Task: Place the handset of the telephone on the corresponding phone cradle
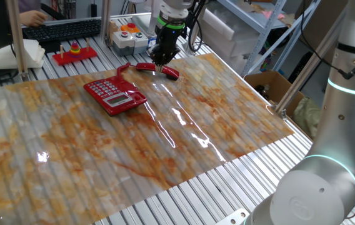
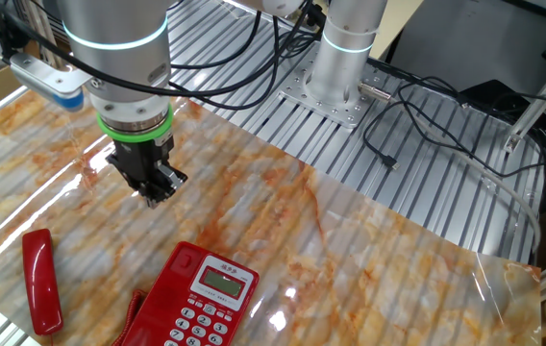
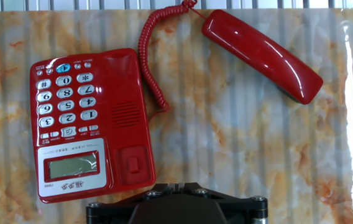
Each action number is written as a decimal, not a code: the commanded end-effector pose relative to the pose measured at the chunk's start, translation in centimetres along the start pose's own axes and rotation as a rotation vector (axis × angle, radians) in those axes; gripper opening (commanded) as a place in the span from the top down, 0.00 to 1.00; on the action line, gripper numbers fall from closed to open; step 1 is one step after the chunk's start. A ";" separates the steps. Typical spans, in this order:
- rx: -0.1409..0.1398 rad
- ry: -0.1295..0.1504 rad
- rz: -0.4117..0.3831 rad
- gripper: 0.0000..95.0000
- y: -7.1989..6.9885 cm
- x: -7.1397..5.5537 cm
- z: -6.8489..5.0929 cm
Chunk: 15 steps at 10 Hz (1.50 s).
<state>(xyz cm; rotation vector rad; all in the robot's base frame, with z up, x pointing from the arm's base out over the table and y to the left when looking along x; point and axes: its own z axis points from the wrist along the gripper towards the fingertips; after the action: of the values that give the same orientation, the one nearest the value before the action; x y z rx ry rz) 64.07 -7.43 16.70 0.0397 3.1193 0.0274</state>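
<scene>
The red handset (image 3: pixel 260 55) lies on the marbled mat, off the telephone, slanted at the top right of the hand view. It also shows in one fixed view (image 1: pixel 159 68) and in the other fixed view (image 2: pixel 40 281). Its coiled red cord (image 3: pixel 148 56) runs to the telephone (image 3: pixel 89 124), a flat red base with a pale keypad (image 1: pixel 115 94) (image 2: pixel 196 303). The phone cradle (image 3: pixel 130 118), the red strip beside the keypad, is bare. My gripper (image 2: pixel 158 187) (image 1: pixel 162 59) hangs above the mat, holds nothing, and its fingers look shut.
A red tray with coloured rings (image 1: pixel 74 53), a button box (image 1: pixel 127 34) and a keyboard (image 1: pixel 62 28) stand behind the mat. A cardboard box (image 1: pixel 268 84) sits at the right. My own grey arm (image 1: pixel 334 125) fills the near right. Cables (image 2: pixel 427 115) lie on the slatted table.
</scene>
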 end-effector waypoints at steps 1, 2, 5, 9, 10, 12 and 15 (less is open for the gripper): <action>0.001 -0.001 0.007 1.00 0.0 0.0 0.0; 0.000 -0.004 0.004 1.00 0.0 0.0 0.0; 0.000 -0.002 0.005 1.00 0.0 0.0 0.0; -0.001 -0.002 0.007 1.00 0.2 0.0 0.5; -0.002 -0.004 0.008 1.00 0.2 0.0 0.5; -0.002 -0.005 -0.002 1.00 0.2 0.0 0.5; -0.002 0.001 -0.003 1.00 0.2 0.0 0.5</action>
<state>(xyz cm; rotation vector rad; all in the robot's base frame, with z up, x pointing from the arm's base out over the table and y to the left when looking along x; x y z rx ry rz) 64.11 -7.22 16.25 0.0330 3.1197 0.0298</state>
